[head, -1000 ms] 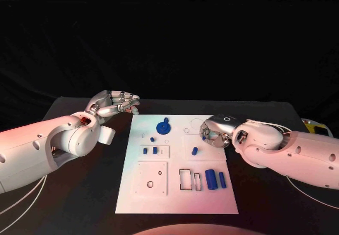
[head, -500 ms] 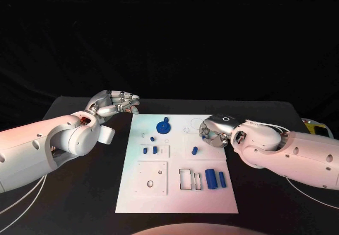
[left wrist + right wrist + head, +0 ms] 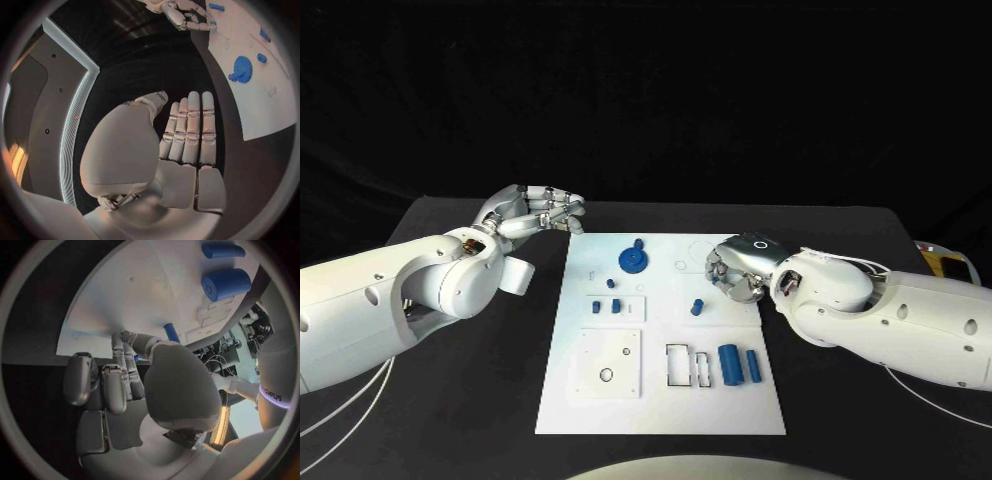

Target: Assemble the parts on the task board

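R hand point(image 3: 737, 268) nudged slightly toward board centre since 1 s ago; L hand point(image 3: 535, 214) static, fingers loosely open, empty, off task board point(image 3: 661, 400) at 10 o'clock. R fingers partly curled, small blue piece held in fingertips. Small blue peg point(image 3: 697, 308) just beside R hand at 7 o'clock. Advice: keep hold of small blue piece, bring it to the plate.

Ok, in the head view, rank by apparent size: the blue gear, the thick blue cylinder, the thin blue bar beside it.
1. blue gear, widest across.
2. thick blue cylinder.
3. thin blue bar, about as long as the cylinder but slimmer.
The gear lies farther from the camera, so it is really the largest.
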Motion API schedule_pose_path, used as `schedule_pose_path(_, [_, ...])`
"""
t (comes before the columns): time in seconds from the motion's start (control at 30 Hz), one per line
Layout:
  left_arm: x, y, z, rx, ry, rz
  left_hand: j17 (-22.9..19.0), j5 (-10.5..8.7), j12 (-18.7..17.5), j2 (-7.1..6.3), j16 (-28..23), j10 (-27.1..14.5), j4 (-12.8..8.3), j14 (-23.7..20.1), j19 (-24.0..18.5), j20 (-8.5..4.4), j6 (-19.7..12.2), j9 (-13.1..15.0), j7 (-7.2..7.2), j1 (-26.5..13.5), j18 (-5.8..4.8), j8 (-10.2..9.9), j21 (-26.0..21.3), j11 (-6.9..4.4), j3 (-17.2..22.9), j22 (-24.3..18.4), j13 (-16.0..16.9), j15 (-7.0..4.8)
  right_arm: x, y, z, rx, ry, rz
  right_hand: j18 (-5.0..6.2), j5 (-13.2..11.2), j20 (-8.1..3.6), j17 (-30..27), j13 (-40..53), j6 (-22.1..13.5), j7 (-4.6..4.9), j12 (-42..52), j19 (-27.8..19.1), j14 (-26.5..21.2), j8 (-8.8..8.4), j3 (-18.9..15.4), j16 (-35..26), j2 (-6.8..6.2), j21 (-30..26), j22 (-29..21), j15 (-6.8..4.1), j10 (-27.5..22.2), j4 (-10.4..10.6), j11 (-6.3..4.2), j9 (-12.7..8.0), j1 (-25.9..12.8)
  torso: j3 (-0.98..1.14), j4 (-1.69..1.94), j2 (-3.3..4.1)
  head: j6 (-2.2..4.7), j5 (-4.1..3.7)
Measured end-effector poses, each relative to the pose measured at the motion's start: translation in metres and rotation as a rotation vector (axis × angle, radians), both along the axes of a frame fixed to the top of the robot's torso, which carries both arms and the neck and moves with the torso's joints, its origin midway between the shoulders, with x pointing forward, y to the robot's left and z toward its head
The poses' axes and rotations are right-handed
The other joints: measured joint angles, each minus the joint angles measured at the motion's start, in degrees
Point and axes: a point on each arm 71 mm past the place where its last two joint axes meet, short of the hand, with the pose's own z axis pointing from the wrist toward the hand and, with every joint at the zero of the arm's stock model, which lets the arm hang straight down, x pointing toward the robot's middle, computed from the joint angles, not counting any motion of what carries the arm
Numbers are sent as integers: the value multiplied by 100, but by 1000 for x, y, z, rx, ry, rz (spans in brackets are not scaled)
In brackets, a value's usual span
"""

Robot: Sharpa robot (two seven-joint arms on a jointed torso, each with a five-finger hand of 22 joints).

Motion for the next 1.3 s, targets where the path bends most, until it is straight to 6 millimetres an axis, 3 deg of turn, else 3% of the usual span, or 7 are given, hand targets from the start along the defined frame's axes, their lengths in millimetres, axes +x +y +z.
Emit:
schedule_pose_path(0.4, [0, 0, -1, 2, 8, -2, 14, 0, 0, -21, -22, -21, 0, -21, 0, -1, -33, -15, 8, 21, -1, 0, -23, 21, 0, -17, -6, 21, -5, -3, 2, 20, -14, 0, 0, 2, 0, -1, -32, -20, -17, -89, 0, 0, 23, 95, 0, 63, 23, -1, 0, 10, -64, 10, 3, 13, 3, -4, -1, 9, -4])
schedule_pose_path(0.83, [1, 1, -1, 4, 15, -3, 30, 0, -21, -23, -72, -83, -16, -41, 0, -1, -82, -27, 40, 23, -1, -29, -65, 42, -15, -38, -11, 41, -14, 0, 23, 73, -57, 25, 0, -2, -20, -2, -20, -21, -16, -66, 20, 0, 12, 112, -1, 69, 23, 3, 0, 10, -81, 11, 27, 19, 3, -5, -3, 19, 5])
schedule_pose_path(1.13, [1, 0, -2, 3, 17, -6, 41, 0, -21, -23, -95, -103, -16, -62, 0, -1, -103, -32, 61, 23, 0, -28, -90, 62, -15, -51, -11, 61, -27, 16, 34, 122, -66, 72, 0, -6, -20, -3, -20, -23, -14, -67, 20, 0, 36, 111, -1, 69, 45, 3, 0, 19, -82, 19, 30, 19, 3, -4, -4, 22, 40])
schedule_pose_path(1.3, [1, -2, -2, 2, 18, -11, 42, 0, -42, -23, -119, -124, -32, -62, 0, -1, -123, -38, 81, 23, -1, -48, -114, 83, -31, -58, -11, 61, -38, 40, 38, 165, -58, 132, 1, -17, -20, -14, -21, -24, -13, -68, 20, 0, 36, 108, -1, 60, 45, 3, 1, 19, -85, 20, 47, 10, 2, -3, -4, 22, 106])
